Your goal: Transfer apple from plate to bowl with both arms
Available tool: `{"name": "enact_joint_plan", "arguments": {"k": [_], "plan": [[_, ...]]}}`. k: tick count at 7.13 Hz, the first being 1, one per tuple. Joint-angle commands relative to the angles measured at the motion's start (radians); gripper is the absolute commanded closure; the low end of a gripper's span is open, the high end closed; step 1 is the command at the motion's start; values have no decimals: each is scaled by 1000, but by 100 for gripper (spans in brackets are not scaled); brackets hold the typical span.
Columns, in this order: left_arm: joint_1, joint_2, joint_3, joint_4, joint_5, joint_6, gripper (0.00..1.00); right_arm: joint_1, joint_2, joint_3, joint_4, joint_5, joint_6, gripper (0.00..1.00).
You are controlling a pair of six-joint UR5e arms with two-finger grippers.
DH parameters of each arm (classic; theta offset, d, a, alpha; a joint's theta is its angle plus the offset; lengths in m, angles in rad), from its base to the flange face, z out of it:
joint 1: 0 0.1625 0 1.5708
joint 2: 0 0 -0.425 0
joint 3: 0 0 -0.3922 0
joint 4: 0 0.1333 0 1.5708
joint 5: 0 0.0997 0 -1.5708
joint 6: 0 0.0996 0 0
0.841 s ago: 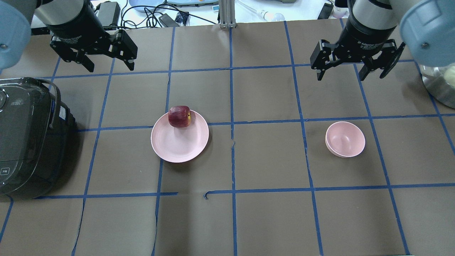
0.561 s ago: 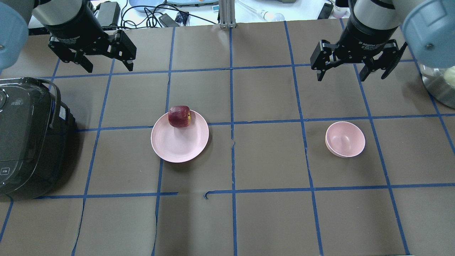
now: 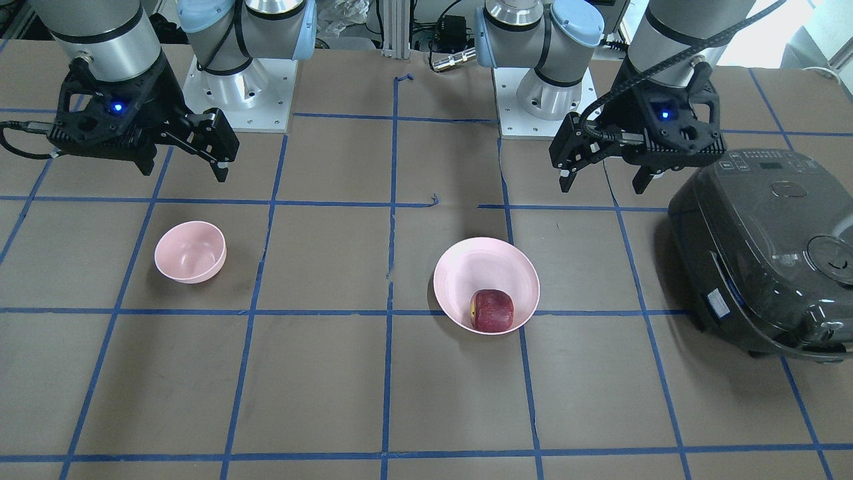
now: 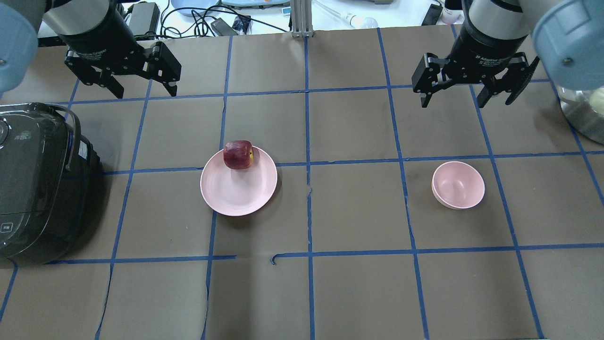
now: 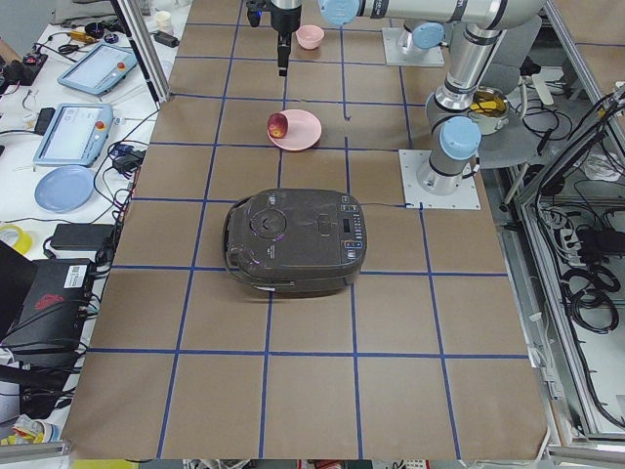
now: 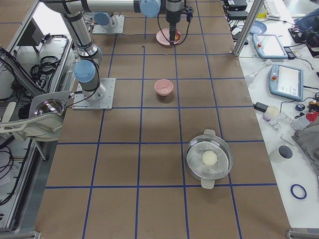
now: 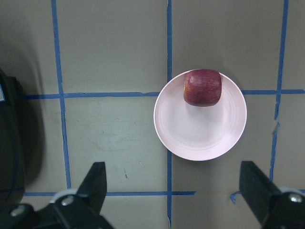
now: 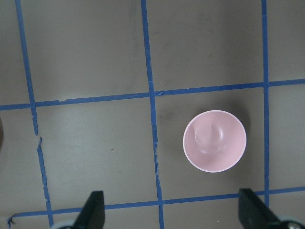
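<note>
The dark red apple (image 4: 238, 154) lies on the far rim of the pale pink plate (image 4: 238, 191), left of the table's middle; it also shows in the front view (image 3: 492, 310) and the left wrist view (image 7: 203, 88). The small pink bowl (image 4: 458, 184) stands empty on the right and shows in the right wrist view (image 8: 215, 141). My left gripper (image 4: 141, 91) is open and empty, high up, beyond and left of the plate. My right gripper (image 4: 454, 100) is open and empty, high up, beyond the bowl.
A black rice cooker (image 4: 37, 179) stands at the table's left edge. A steel pot (image 4: 583, 118) with a pale round thing in it stands at the right edge. Blue tape lines grid the brown table cover (image 4: 358, 293). Cables and devices lie beyond the far edge.
The left gripper has shifted very slightly. The apple, plate and bowl have not moved.
</note>
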Motion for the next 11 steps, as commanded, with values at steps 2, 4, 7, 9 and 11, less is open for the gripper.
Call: {"name": "enact_joint_plan", "arguments": {"k": [2,4,7,9,11], "plan": [[3,3,-1,-1,-1,8,0,-1,1,0,-4,3,-2,0],[3,3,2,-5,-1,6,0,-1,4,1,4,0,-2,0],[6,-5,10,-20,-6,6,0,-3,4,0,-2,0,-14,0],[5,-20,10,-11,-4,8,0,-6,4,-2,3,-5,-14,0],[0,-28,14,-9,-1,9,0,-7,4,-3,-8,-7,-8,0]]}}
